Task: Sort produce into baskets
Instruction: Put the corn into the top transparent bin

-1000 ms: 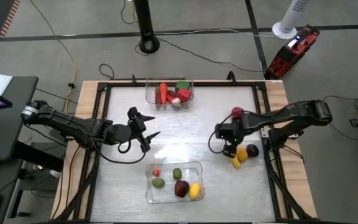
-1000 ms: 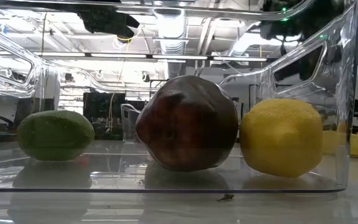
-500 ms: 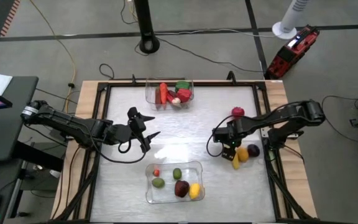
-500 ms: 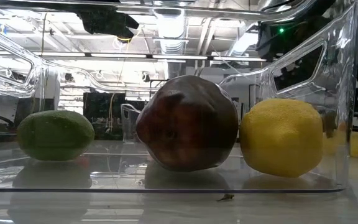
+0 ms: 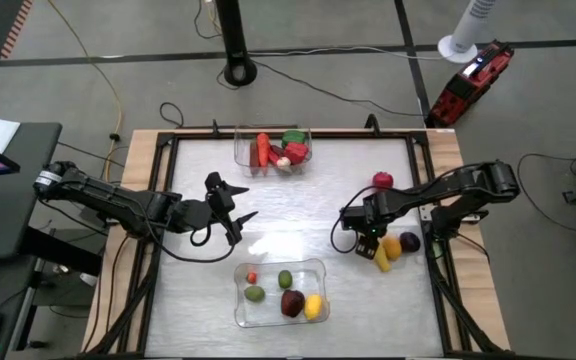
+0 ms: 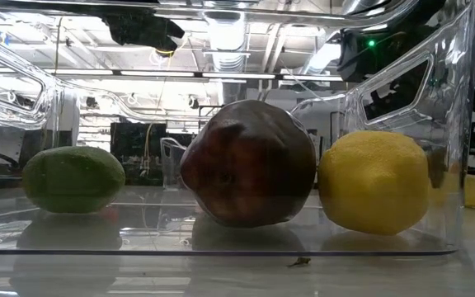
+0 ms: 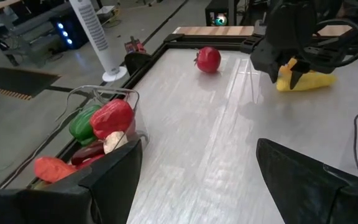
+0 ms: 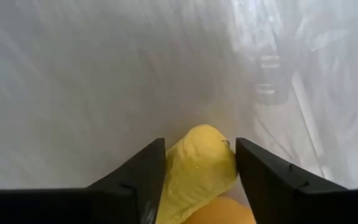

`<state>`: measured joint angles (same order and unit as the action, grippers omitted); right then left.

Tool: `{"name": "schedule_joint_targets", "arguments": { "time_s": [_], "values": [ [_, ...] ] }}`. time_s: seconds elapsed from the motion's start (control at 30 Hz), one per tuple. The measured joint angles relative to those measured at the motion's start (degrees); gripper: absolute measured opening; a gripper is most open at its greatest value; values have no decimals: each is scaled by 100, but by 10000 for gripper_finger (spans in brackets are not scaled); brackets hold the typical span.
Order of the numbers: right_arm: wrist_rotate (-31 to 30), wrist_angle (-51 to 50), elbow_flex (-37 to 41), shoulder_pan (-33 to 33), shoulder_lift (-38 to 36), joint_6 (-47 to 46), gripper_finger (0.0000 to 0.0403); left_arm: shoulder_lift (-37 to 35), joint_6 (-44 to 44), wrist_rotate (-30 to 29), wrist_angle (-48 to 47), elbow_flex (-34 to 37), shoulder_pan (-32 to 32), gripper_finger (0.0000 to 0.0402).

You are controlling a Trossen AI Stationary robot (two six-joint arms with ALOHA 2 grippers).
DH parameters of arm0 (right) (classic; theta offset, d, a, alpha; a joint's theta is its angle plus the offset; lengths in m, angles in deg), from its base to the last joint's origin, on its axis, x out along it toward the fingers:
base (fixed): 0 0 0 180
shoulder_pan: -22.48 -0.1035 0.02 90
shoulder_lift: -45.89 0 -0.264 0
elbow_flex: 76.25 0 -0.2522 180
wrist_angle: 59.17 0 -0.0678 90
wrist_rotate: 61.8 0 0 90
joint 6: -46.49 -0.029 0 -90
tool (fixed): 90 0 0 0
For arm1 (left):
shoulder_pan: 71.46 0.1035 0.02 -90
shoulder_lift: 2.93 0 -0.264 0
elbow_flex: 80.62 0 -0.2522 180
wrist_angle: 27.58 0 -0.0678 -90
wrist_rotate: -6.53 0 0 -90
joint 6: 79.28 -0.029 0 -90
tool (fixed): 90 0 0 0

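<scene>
So the right gripper is down over the yellow banana near the table's right edge, fingers apart on either side, not clamped yet. It looks like light, hard, smooth plastic, probably slippery, so I'd pinch across the thick middle. Left gripper waits mid-table, spread open.

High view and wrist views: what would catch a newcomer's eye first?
The right tool straddles a yellow banana on the table's right side, beside an orange piece. The near bin holds a dark red apple and a lemon. The left tool waits open at mid-table.
</scene>
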<state>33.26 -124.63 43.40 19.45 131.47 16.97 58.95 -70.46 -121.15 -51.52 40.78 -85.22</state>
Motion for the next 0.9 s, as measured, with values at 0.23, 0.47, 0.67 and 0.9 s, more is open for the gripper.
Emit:
{"name": "schedule_joint_targets", "arguments": {
  "time_s": [0.23,0.47,0.67,0.9],
  "values": [
    [0,175,-2,-75,-2,147,170,0,-5,0,-2,0,0,304],
    [5,438,-5,-72,-2,302,161,0,-17,0,-4,0,0,304],
    [7,430,-302,-74,-2,474,160,0,-11,0,-2,0,0,304],
    [-277,525,-1042,125,-2,1349,159,0,-17,2,-2,0,-2,304]
  ]
}}
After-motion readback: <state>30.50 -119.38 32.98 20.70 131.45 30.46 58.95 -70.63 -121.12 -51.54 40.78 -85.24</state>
